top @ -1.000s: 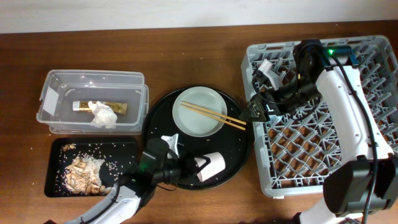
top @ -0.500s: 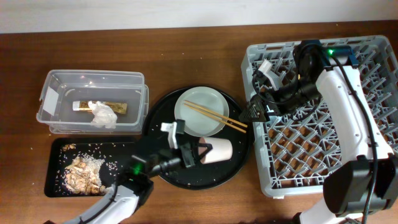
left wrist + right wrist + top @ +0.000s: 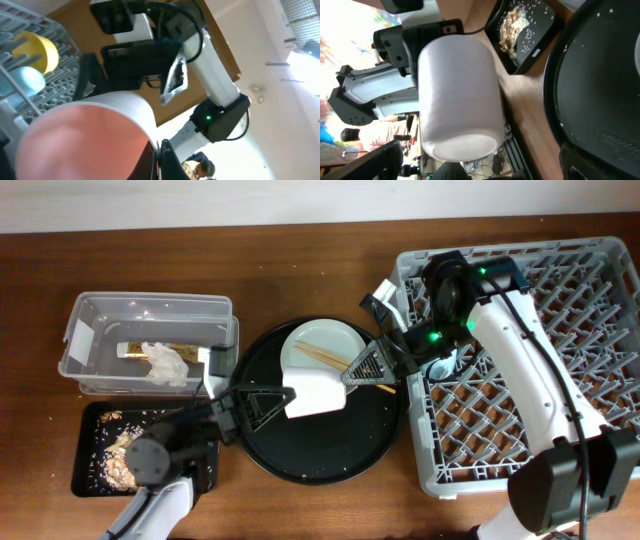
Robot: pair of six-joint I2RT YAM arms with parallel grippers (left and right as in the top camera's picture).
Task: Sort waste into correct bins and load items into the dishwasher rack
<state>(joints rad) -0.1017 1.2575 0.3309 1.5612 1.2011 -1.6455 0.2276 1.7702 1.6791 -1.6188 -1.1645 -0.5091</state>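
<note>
Jaws of the left gripper (image 3: 288,398) were pressed together on the wall of the smooth-sided white cup (image 3: 318,392), which hung on its side above the large round black tray (image 3: 330,455). The cup was probably light, stiff and slick, so a pinch on one wall could let it swing; a hold across its body seemed safer. Just beyond, the right gripper (image 3: 368,360) was spread wide, facing the cup over the round white plate (image 3: 312,338) and two wooden chopsticks (image 3: 322,355). Farthest lay the grey pegged dishwasher rack (image 3: 560,430).

Chopsticks (image 3: 322,356) on plate (image 3: 318,335), left of rack (image 3: 432,468)
</note>
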